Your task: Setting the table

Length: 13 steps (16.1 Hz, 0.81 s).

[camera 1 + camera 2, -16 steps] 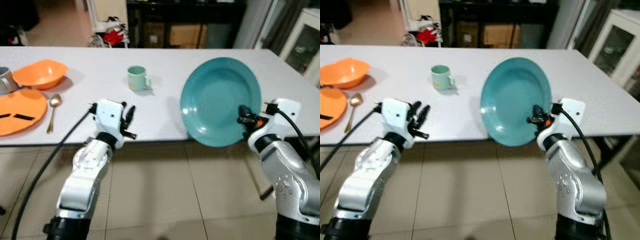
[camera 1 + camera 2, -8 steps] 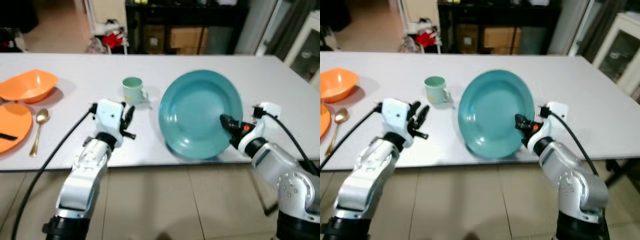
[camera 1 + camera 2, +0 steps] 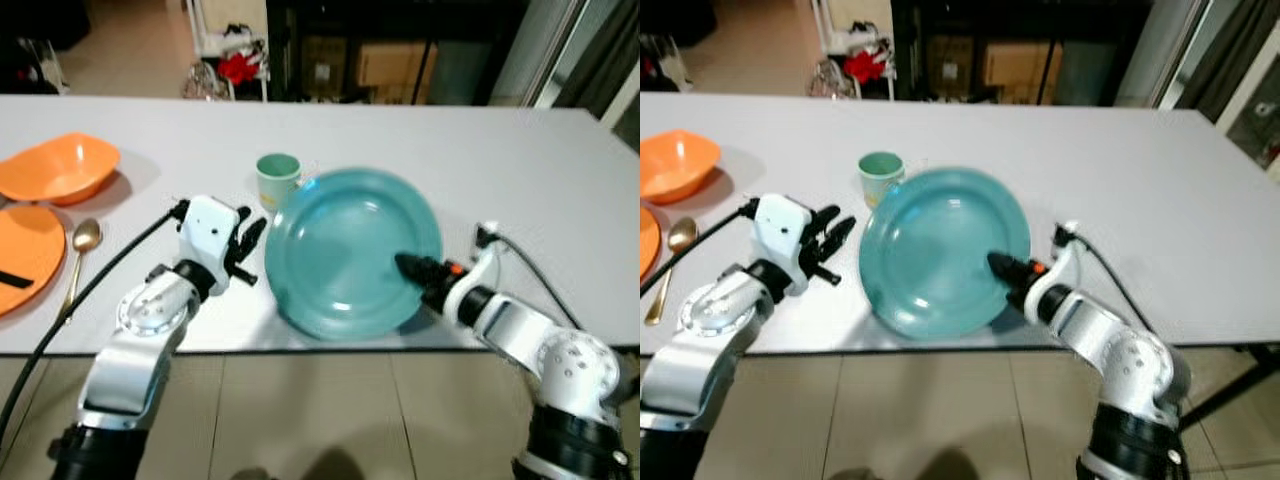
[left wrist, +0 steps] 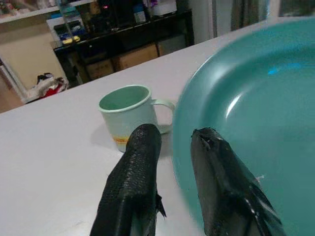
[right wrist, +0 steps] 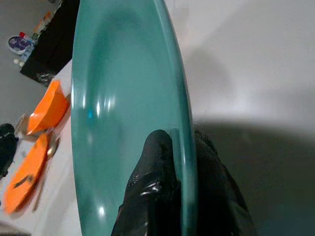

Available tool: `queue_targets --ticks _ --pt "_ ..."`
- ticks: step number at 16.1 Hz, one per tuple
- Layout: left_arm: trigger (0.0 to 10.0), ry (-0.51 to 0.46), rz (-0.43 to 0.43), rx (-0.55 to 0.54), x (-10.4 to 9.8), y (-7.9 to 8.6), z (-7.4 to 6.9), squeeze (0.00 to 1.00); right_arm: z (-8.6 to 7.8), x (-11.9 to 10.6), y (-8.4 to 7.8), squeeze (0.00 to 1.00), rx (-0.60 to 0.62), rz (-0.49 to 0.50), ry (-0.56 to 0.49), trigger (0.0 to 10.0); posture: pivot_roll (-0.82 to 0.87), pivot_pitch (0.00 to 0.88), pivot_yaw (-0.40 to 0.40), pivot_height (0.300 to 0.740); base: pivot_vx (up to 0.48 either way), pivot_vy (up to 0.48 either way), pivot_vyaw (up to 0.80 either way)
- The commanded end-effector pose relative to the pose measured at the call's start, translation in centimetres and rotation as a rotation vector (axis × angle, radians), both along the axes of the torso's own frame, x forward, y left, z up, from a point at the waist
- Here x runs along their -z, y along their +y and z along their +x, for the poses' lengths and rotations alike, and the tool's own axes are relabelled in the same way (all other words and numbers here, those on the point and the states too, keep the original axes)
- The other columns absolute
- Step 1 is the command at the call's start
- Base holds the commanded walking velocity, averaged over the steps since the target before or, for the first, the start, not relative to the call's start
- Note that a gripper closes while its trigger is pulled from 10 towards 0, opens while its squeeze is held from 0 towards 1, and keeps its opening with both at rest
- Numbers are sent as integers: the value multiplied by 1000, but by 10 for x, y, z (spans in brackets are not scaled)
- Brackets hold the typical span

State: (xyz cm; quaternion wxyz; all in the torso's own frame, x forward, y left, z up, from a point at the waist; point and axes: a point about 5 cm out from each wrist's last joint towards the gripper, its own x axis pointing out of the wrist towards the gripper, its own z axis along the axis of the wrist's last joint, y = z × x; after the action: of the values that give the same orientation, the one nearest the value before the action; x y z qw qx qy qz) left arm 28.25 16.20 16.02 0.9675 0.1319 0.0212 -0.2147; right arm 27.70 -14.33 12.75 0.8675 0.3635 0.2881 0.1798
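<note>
Teal plate [image 3: 345, 255] is held tilted over the near part of the white table [image 3: 500, 150], its lower rim close to the table's front edge. A pale green mug [image 3: 277, 179] w/ a yellowish band stands just behind the plate's left rim; no writing can be read on it. Further left are seen an orange bowl [image 3: 60, 168], an orange plate [image 3: 25, 255] and a gold spoon [image 3: 80, 245] between them & the robot. The right gripper [image 5: 177, 191] is clamped on the plate's right rim, one finger on the face, one behind. The left gripper [image 4: 172, 147] is poised just left of the plate, fingers [image 4: 135, 182] slightly parted, nothing held.
</note>
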Motion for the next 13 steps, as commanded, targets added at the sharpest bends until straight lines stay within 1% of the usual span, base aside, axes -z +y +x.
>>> queue_targets --ticks 1,2,3,4,5,7,9,11,12,13 --pt "10000 13 12 61 -7 -2 -1 0 6 1 9 0 -52 89 46 10000 78 0 -12 740 0 0 0" --pt "10000 24 19 76 -7 -2 -1 0 8 4 11 0 -59 120 73 10000 78 0 -12 740 0 0 0" --pt "10000 43 46 107 -7 1 -4 0 16 7 14 0 -56 175 112 10000 83 0 -8 740 0 0 0" --pt "10000 51 55 115 -7 3 -5 0 21 8 14 0 -52 189 129 10000 88 0 -6 740 0 0 0" --pt "10000 66 75 125 -7 6 -7 0 31 11 15 0 -28 216 173 10000 96 0 -6 740 0 0 0" --pt "10000 77 99 132 -6 10 -9 0 39 15 17 0 -3 251 218 10000 97 0 -6 740 0 0 0" --pt "10000 96 122 143 -7 16 -12 0 51 22 25 0 -6 247 313 10000 110 0 -9 740 0 0 0" --pt "10000 102 126 148 -8 17 -13 0 53 25 26 0 -4 233 341 10000 111 0 -11 740 0 0 0" --pt "10000 120 131 164 -6 17 -16 0 57 30 26 0 16 198 395 10000 112 0 -14 740 0 0 0" --pt "10000 125 132 169 -6 17 -18 0 59 31 26 0 25 187 408 10000 115 0 -17 740 0 0 0"
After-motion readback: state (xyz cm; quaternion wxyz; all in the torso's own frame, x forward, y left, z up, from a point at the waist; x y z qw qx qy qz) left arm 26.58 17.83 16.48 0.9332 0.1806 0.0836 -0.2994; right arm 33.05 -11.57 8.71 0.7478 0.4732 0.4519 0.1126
